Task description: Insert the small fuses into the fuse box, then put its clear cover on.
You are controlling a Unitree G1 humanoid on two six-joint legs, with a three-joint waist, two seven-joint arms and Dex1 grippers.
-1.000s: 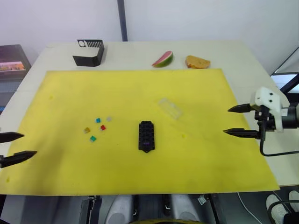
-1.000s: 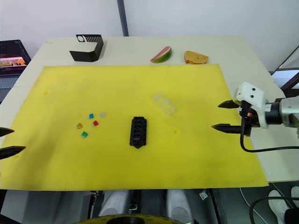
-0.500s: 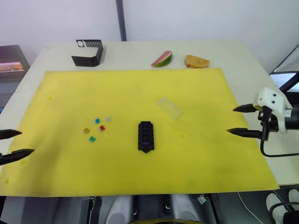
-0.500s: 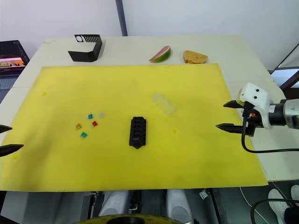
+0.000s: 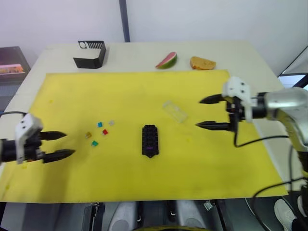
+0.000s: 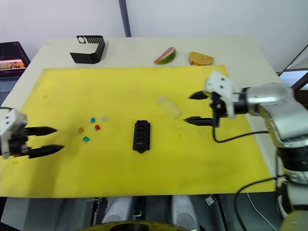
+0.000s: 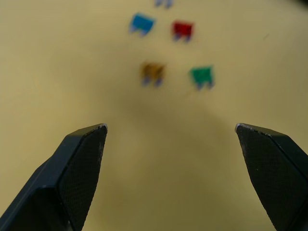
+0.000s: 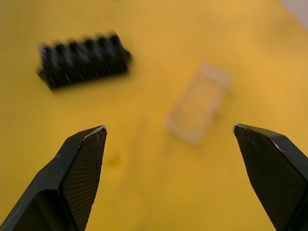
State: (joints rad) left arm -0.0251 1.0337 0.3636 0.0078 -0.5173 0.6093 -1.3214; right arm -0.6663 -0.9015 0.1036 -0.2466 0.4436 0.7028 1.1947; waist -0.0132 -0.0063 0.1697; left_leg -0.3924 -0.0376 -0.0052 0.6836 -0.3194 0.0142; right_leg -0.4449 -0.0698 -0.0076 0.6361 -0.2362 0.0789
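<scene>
At the left side of the yellow mat [image 5: 57, 96], the left gripper [image 5: 61, 144] hovers with its two black fingers spread apart and holding nothing. Its tips point toward the small fuses [image 5: 99, 131], a loose cluster of tiny plastic blade fuses lying flat on the mat just ahead of it, toward the mat's middle: orange [image 7: 153, 71] and green [image 7: 202, 74] nearest the fingers, teal [image 7: 142, 23] and red [image 7: 183, 29] beyond them, a pale grey one [image 5: 111, 123] farthest. The orange fuse lies almost on the line between the spread fingers, so it looks like the easiest first pick, and this arm is plainly the nearer one to the fuses.

Further right, at the mat's centre, sits the black oblong fuse box [image 5: 149, 140] with scalloped edges, its long axis running toward and away from the robot; one purple fuse [image 5: 150, 148] seems already seated at its near end.

To its right and a little farther back lies the clear rectangular plastic cover [image 5: 175, 111], set diagonally and well apart from the box. The right gripper [image 5: 206, 113], fingers also wide and empty, points at this cover from the right and is the nearer arm to it.
</scene>
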